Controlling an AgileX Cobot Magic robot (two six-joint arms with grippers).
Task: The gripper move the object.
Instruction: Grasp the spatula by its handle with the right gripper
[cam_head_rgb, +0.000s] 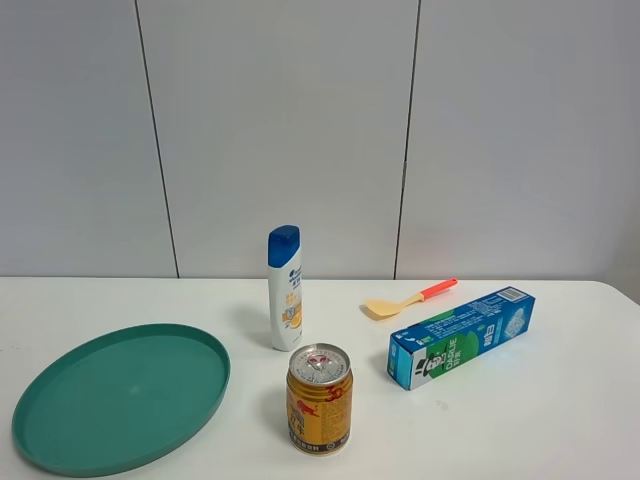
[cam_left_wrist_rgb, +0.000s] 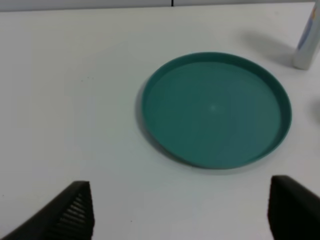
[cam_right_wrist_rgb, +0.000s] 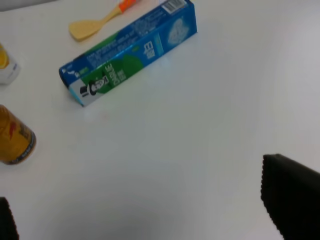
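A small tan spatula with an orange-red handle lies flat on the white table behind the toothpaste box; it shows again in the right wrist view. Neither arm appears in the exterior high view. My left gripper hovers open over bare table short of the green plate, its two black fingers wide apart with nothing between. My right gripper is open too, one black finger at the frame edge, well short of the box and the spatula.
A blue-green toothpaste box lies diagonally in front of the spatula. A white shampoo bottle with a blue cap stands mid-table. A gold can stands near the front edge. A round green plate lies at the front left.
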